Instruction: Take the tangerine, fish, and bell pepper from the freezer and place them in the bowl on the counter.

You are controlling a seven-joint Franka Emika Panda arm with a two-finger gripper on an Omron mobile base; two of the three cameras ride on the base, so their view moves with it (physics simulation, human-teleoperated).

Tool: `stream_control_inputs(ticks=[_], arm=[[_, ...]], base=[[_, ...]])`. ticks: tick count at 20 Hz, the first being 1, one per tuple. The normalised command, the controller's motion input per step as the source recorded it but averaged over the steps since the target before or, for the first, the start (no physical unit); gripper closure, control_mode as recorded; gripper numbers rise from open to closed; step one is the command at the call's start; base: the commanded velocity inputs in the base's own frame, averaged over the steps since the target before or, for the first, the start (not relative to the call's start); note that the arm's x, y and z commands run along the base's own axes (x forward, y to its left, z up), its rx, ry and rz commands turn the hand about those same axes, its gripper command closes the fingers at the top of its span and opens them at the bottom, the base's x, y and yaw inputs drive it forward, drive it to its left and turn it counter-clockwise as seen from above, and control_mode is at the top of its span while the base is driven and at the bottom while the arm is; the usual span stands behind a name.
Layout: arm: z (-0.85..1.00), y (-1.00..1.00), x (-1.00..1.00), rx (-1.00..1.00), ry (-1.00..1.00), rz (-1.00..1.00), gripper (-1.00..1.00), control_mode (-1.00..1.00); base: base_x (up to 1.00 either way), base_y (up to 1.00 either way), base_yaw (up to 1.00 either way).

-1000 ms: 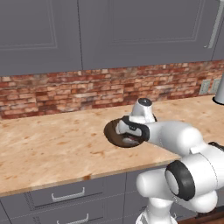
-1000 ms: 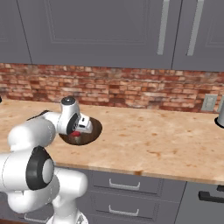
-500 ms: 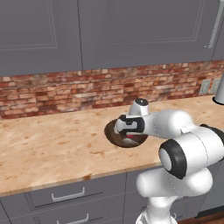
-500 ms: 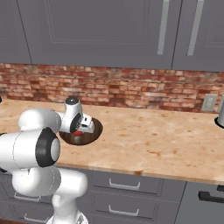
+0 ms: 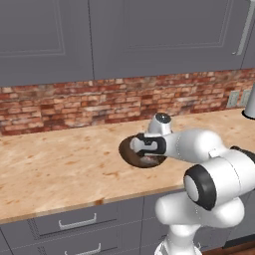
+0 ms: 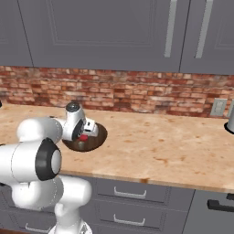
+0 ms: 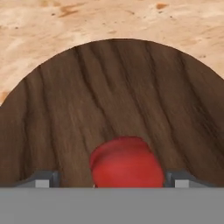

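The gripper (image 7: 112, 178) hung just over the bowl (image 7: 109, 87), pointing down into it. In the hand view its 2 fingertips (image 7: 41, 179) stood wide apart at the bottom edge, 1 on each side of the pepper (image 7: 127, 162). The pepper sat between them, glossy red and rounded, against the dark wood grain of the bowl's inside. Whether the tips touched the pepper could not be told; a wide gap showed on the left, and next to none on the right.

The bowl (image 5: 130, 154) rested on the counter (image 5: 60, 169), near its front half, well apart from the brick wall (image 5: 74, 104) behind. From the left base view the hand covered much of the bowl, with the gripper (image 5: 144, 149) low over its rim. From the right base view a bit of the pepper (image 6: 83, 137) showed red under the gripper (image 6: 87, 133), inside the bowl (image 6: 93, 141). Grey cupboards (image 6: 114, 32) hung above the wall, and grey drawers (image 6: 132, 194) ran under the counter (image 6: 164, 151).
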Motion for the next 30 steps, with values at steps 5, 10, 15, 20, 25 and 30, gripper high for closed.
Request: stream_control_inputs(ticks=[5, 10, 15, 20, 25, 30], arm=[[0.36, -0.01, -0.31, 0.0, -0.1, 0.0, -1.0, -1.0], [0.64, -0.02, -0.34, 0.01, -0.02, 0.0, -1.0, -1.0], [0.65, -0.02, -0.45, 0.0, 0.0, 0.0, -1.0, -1.0], [0.55, 0.0, -0.6, 0.0, 0.0, 0.0, -1.0, -1.0], [0.61, -0.08, -0.65, 0.0, 0.0, 0.0, -1.0, -1.0], [0.49, -0.14, -0.78, 0.0, 0.0, 0.0, -1.0, -1.0]], base=[[0.0, 0.0, 0.0], [0.0, 0.0, 0.0], [0.0, 0.0, 0.0], [0.0, 0.0, 0.0], [0.0, 0.0, 0.0], [0.0, 0.0, 0.0]])
